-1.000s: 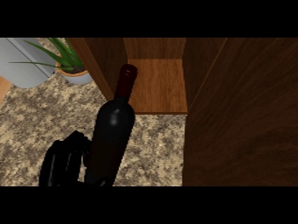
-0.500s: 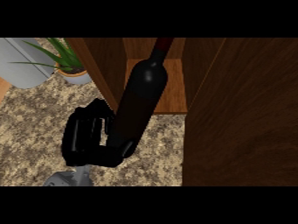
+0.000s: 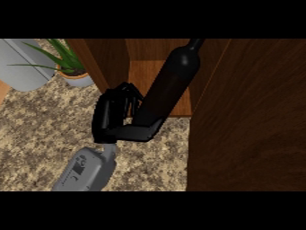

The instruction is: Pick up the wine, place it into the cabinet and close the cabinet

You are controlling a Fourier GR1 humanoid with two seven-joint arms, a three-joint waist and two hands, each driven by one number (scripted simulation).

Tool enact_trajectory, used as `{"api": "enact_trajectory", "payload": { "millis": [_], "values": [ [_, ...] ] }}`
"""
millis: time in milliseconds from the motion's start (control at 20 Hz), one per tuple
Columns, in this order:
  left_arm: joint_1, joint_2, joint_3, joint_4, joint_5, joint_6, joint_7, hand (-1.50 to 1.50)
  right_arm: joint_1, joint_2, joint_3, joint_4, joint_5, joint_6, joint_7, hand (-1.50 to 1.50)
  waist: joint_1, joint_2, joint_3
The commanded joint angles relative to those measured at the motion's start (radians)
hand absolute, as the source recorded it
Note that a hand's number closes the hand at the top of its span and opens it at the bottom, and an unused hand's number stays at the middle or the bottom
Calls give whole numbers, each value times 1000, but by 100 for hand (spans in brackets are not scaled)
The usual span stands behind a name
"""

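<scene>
The wine bottle (image 3: 170,85), dark and glossy with a long slim neck, leans at the frame's centre, its neck reaching up into the open wooden cabinet (image 3: 148,54) and its base low by the speckled stone bench (image 3: 36,134). A dark wood-grain cabinet door (image 3: 255,117) fills the right side. At upper left, a potted plant (image 3: 66,63) stands beside a grey rounded object (image 3: 16,63). One black hand (image 3: 115,119), which arm I cannot tell, curls around the bottle's lower body.

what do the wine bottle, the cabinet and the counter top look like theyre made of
Wine bottle: probably dark glass, smooth, nearly black. Cabinet: wood, brown with streaky grain, matte. Counter top: looks like speckled stone, perhaps granite, mottled tan and grey.
</scene>
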Motion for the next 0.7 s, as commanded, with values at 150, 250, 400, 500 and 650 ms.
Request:
{"api": "enact_trajectory", "payload": {
  "millis": [150,250,400,500,650],
  "values": [
    [-91,0,-74,190,46,87,-97,150,89,-3,-14,-69,-34,28,-8,-150,-6,0,0],
    [-179,0,-51,258,87,107,-76,150,-14,-3,0,-9,7,-17,28,-150,-4,1,0],
    [-90,0,-68,272,118,80,-161,150,36,11,20,2,32,19,-43,-150,0,0,0],
    [-124,0,-174,305,219,194,-228,150,-23,-21,-34,28,-37,17,-7,-150,-5,1,0],
    [-135,0,-175,358,213,172,-239,150,51,43,73,2,84,15,-78,-150,-4,1,0]
  ]
}}
